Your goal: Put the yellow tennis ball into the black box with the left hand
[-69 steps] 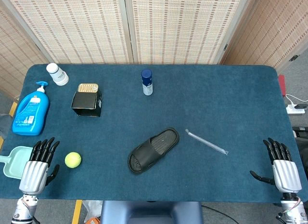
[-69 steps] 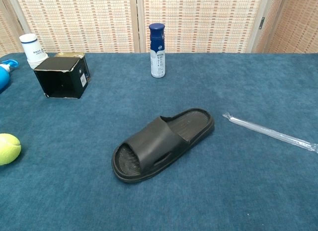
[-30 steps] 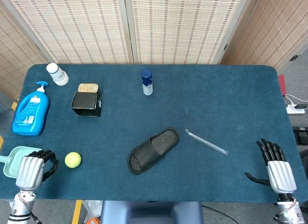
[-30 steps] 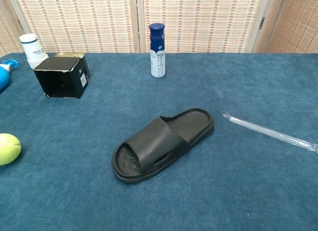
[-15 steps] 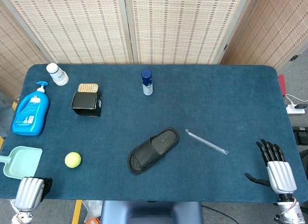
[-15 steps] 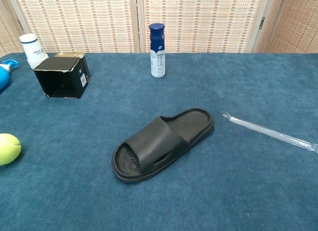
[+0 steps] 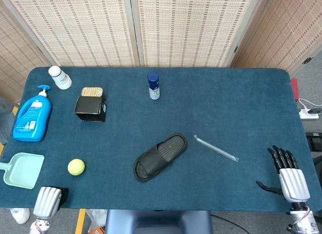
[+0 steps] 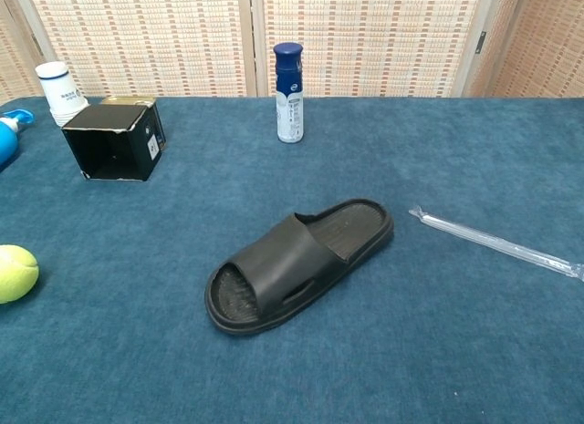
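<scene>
- While its fingers curl in on nothing, the left hand (image 7: 49, 202) sits at the table's (image 7: 201, 108) near left edge.
- The right hand (image 7: 290, 176) rests at the near right corner, fingers spread, holding nothing.
- The yellow tennis ball (image 7: 76, 166) lies just beyond the left hand, untouched.
- A black slipper (image 7: 160, 156) lies mid-table.
- The black box (image 7: 90, 107) stands farther back, well apart from the ball.

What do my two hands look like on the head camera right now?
Both match: the left hand and right hand have ribbed silver-grey backs with black fingers and a silver wrist below. No markings are legible.
</scene>
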`<move>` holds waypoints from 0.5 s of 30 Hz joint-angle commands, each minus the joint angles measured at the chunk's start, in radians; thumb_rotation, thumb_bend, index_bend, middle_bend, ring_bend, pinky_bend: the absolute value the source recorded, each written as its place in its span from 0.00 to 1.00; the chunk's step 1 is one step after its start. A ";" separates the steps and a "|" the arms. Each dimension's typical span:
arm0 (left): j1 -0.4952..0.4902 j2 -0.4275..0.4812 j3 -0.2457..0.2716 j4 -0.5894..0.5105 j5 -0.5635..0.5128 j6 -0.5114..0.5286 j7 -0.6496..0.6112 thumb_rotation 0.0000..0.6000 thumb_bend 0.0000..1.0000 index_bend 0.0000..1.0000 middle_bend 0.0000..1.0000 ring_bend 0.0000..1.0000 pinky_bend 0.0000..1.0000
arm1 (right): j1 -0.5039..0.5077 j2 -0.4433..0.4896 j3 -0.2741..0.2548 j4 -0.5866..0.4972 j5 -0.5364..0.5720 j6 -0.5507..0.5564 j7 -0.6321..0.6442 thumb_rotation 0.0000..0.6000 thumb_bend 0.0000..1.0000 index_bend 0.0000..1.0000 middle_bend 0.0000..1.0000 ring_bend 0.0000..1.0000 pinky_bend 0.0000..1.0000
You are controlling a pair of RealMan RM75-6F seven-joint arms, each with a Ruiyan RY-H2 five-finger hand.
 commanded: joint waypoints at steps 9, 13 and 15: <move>-0.048 -0.098 -0.009 0.156 -0.020 -0.068 -0.101 1.00 0.66 1.00 1.00 1.00 1.00 | 0.001 -0.003 0.000 -0.004 0.003 -0.003 -0.011 0.95 0.00 0.00 0.00 0.00 0.00; -0.063 -0.121 -0.012 0.190 -0.028 -0.094 -0.120 1.00 0.66 1.00 1.00 1.00 1.00 | 0.002 -0.004 0.000 -0.003 0.001 -0.004 -0.013 0.95 0.00 0.00 0.00 0.00 0.00; -0.068 -0.127 -0.012 0.199 -0.031 -0.103 -0.126 1.00 0.66 1.00 1.00 1.00 1.00 | 0.003 -0.004 0.000 -0.003 0.002 -0.006 -0.014 0.95 0.00 0.00 0.00 0.00 0.00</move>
